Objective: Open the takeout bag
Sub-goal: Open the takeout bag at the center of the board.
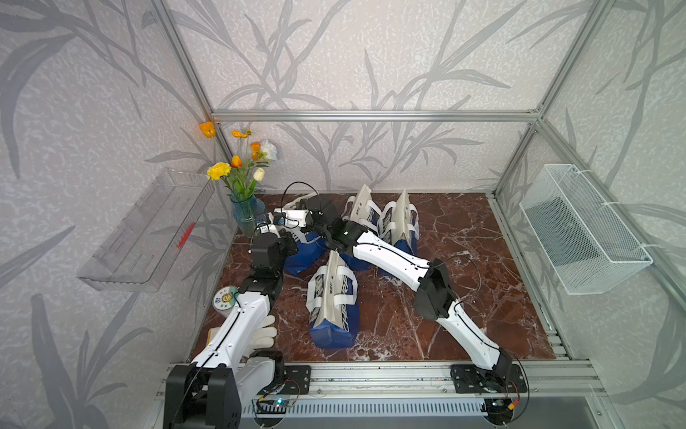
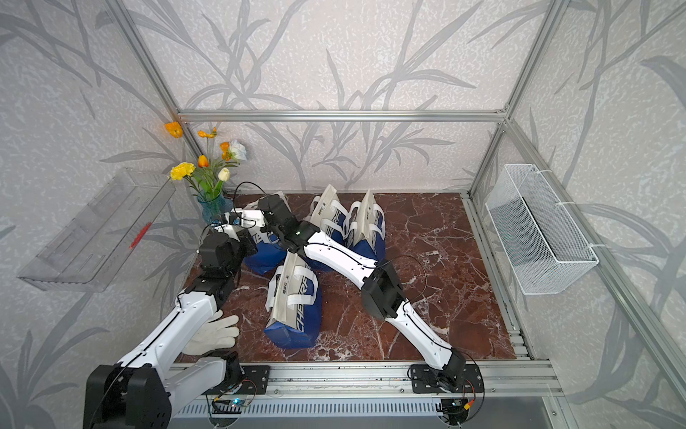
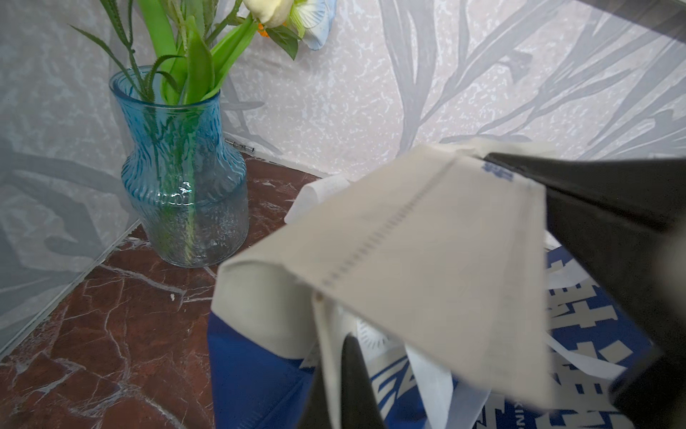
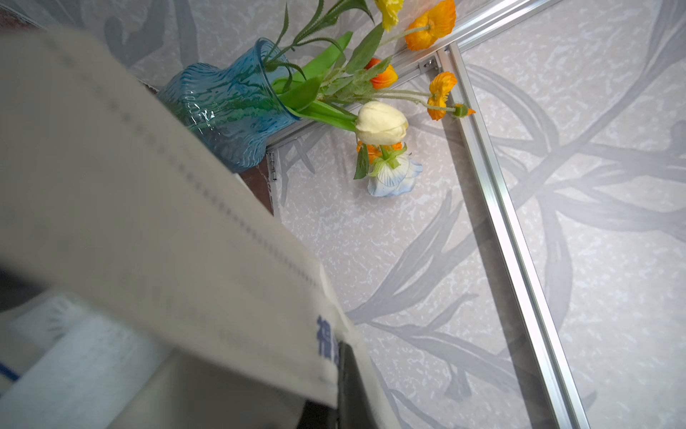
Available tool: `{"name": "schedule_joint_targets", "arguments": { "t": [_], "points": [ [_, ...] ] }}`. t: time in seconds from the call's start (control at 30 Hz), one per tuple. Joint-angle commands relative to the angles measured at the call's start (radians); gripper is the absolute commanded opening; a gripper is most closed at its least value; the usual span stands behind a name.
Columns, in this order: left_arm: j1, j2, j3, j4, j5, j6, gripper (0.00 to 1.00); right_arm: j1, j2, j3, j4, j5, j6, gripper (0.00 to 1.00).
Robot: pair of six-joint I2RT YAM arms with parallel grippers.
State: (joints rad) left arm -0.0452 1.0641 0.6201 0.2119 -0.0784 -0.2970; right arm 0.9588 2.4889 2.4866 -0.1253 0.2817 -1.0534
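Fabric in blue with a white upper band makes up the takeout bag (image 1: 300, 260) (image 2: 260, 260), which is set at the back left of the worktop (image 1: 464, 278), just beside a blue glass vase (image 1: 247, 215) filled with flowers. The bag's white band (image 3: 427, 260) is seen lifted and stretched out between the two grippers. In the left wrist view, the left gripper (image 3: 347, 345) is shown with its fingers drawn together on one edge of the band. The right gripper (image 4: 347, 356) is clamped on the far corner, next to a small blue print; its dark tip is also caught in the left wrist view (image 3: 493, 159). In both top views the fingers themselves are hidden by the wrists, which are brought close together above the bag.

Just beside the bag, toward the back centre, two like bags (image 1: 402, 223) are stood upright, and a fourth bag (image 1: 334, 308) is also stood upright nearer the front. A white glove (image 1: 265, 332) is partly covered by the left arm (image 1: 241, 323) at the front left, with a round disc (image 1: 224, 297) near it. A clear shelf (image 1: 148, 234) is fixed to the left wall and a wire basket (image 1: 582, 230) to the right wall.
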Motion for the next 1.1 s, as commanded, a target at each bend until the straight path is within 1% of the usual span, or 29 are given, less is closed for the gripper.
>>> {"name": "schedule_joint_targets", "arguments": {
  "t": [0.0, 0.23, 0.6, 0.7, 0.83, 0.93, 1.07],
  "points": [
    [0.01, 0.015, -0.008, -0.143, -0.091, 0.011, 0.0, -0.034, -0.107, 0.081, 0.034, 0.107, -0.009, 0.0],
    [0.011, 0.031, -0.007, -0.14, -0.07, 0.022, 0.0, -0.037, -0.12, 0.173, -0.09, 0.076, 0.051, 0.0],
    [0.01, 0.034, -0.006, -0.156, -0.069, 0.035, 0.0, -0.051, -0.151, 0.219, -0.189, 0.047, 0.121, 0.0],
    [0.01, 0.029, -0.005, -0.156, -0.066, 0.033, 0.0, -0.062, -0.154, 0.235, -0.233, 0.035, 0.169, 0.0],
    [0.01, -0.003, -0.013, -0.13, -0.012, 0.011, 0.0, -0.078, -0.154, 0.23, -0.304, -0.006, 0.255, 0.0],
    [0.011, -0.012, -0.008, -0.126, 0.007, 0.011, 0.0, -0.083, -0.155, 0.195, -0.304, -0.016, 0.289, 0.0],
    [0.01, 0.017, 0.013, -0.171, -0.025, 0.047, 0.0, -0.08, -0.148, 0.204, -0.274, -0.003, 0.257, 0.0]
  ]
}}
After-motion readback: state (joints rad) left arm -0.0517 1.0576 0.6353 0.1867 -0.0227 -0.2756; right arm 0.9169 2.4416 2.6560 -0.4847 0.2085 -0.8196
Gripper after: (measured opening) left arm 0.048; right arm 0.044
